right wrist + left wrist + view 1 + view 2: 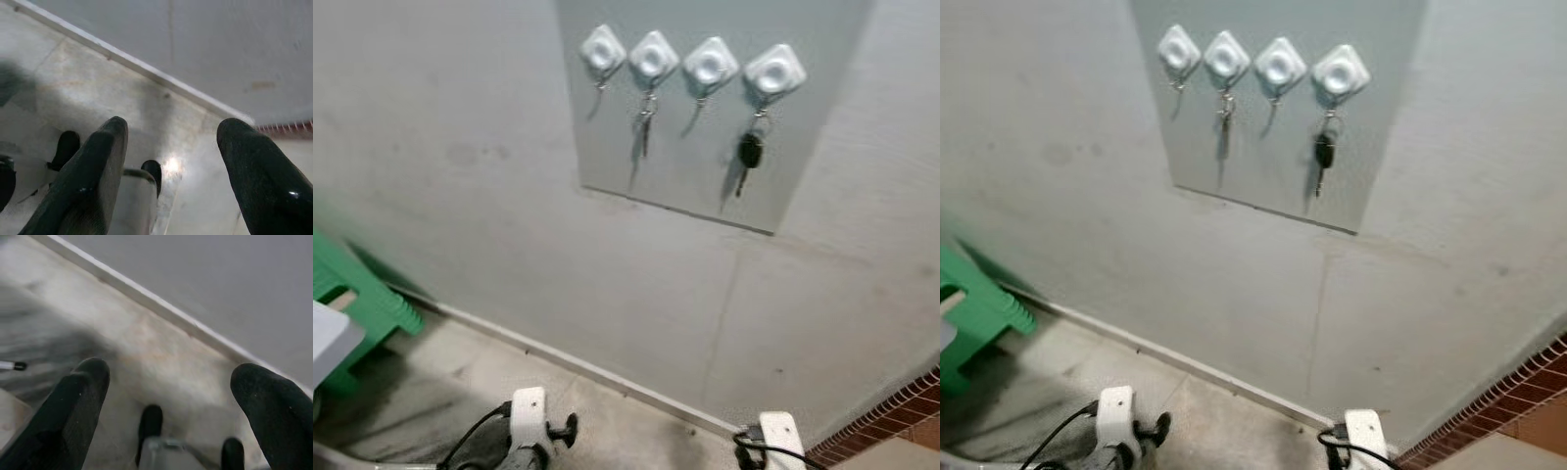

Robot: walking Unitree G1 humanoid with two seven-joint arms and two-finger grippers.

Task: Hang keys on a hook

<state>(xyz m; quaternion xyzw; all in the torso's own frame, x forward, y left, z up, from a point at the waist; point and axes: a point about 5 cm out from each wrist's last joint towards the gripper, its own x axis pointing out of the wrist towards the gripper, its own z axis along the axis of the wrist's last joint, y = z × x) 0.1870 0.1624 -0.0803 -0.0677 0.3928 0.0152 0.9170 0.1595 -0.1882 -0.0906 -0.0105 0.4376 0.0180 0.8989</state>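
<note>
A grey panel [705, 186] on the wall carries a row of white diamond-shaped hooks [709, 64]. A silver key bunch [645, 117] hangs from the second hook from the left. A black car key [750, 152] hangs from the rightmost hook [774, 71]. Both arms are held well above the floor, far below the hooks. My left gripper [171, 396] is open over the floor, nothing between its fingers. My right gripper [171, 152] is open too and holds nothing.
A green plastic stool [357, 304] stands at the left by the wall. A white skirting strip [587, 370] runs along the wall's foot above the tiled floor. Red brickwork [891, 416] shows at the lower right corner.
</note>
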